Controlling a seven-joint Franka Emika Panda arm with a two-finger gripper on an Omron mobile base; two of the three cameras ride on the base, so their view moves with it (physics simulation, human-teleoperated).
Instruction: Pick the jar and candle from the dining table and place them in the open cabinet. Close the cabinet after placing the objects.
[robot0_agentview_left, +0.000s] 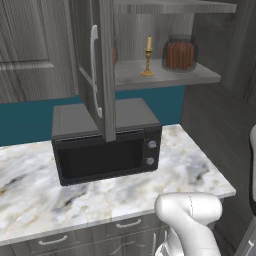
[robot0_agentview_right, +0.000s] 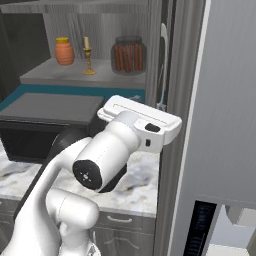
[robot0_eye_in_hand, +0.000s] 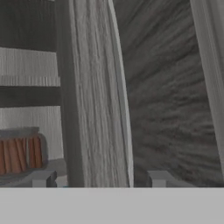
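Observation:
The jar (robot0_agentview_left: 180, 52) of reddish-brown sticks and the pale candle (robot0_agentview_left: 148, 57) in its brass holder stand on the open cabinet's grey shelf (robot0_agentview_left: 200, 76). Both also show in the right base view, jar (robot0_agentview_right: 129, 54) to the right of candle (robot0_agentview_right: 88, 55). In the hand view my gripper (robot0_eye_in_hand: 100, 178) is open. Its two fingertips (robot0_eye_in_hand: 41, 178) stand wide apart on either side of the edge of the right cabinet door (robot0_eye_in_hand: 94, 109), with the jar (robot0_eye_in_hand: 19, 155) beyond at lower left. Nothing is held. The dining table is out of view.
The left cabinet door (robot0_agentview_left: 95, 65) swings out over the black microwave (robot0_agentview_left: 105, 150) on the marble counter (robot0_agentview_left: 190, 170). A small orange bottle (robot0_agentview_right: 65, 50) stands on the shelf left of the candle. A tall grey panel (robot0_agentview_right: 225, 125) rises at the right.

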